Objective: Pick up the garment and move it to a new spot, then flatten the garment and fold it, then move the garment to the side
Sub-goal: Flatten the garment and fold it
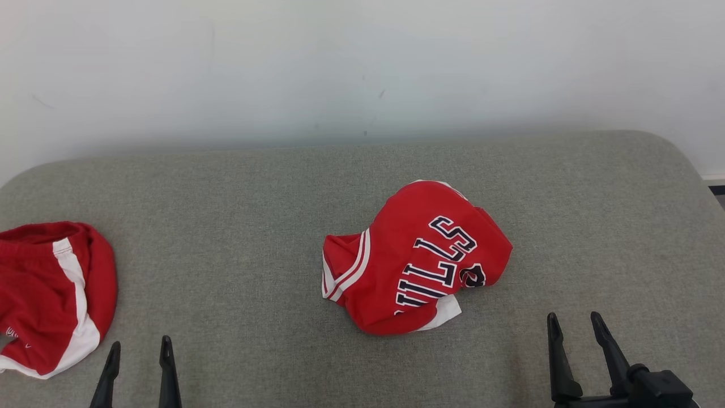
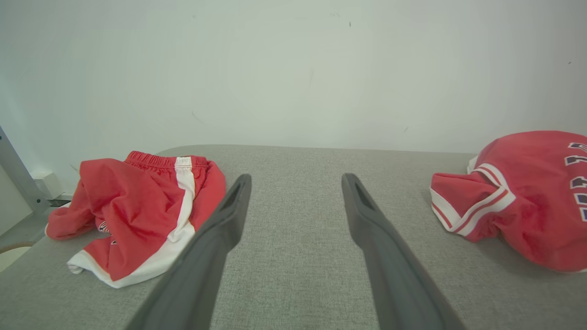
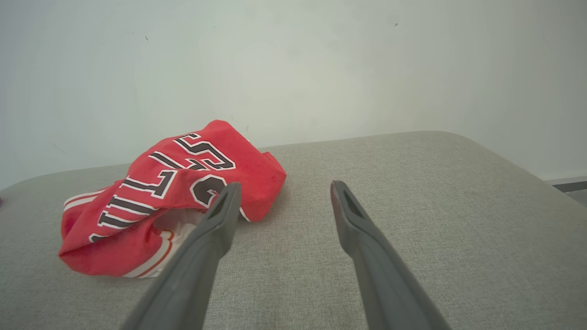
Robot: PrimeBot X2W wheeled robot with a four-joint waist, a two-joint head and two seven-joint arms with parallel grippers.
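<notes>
The left gripper (image 1: 140, 341) and right gripper (image 1: 573, 315) stood spread and empty, and a pinch on the crumpled red jersey (image 1: 416, 255) could have caught several layers at once.

Grey upholstered surface (image 1: 238, 215): rounded far corners, set against a white wall (image 1: 362, 68).
Red jersey (image 1: 396, 266): crumpled in a heap near the middle, white-and-red trim, dark lettering outlined in white (partly tucked under, reading slantwise, up toward the right).
Red shorts (image 1: 45, 294): bunched at the left edge, white side stripe and hem, well apart from the jersey.
Left gripper (image 1: 140, 341): lower left, fingers spread.
Right gripper (image 1: 573, 316): lower right, fingers spread, near the jersey, not touching.
</notes>
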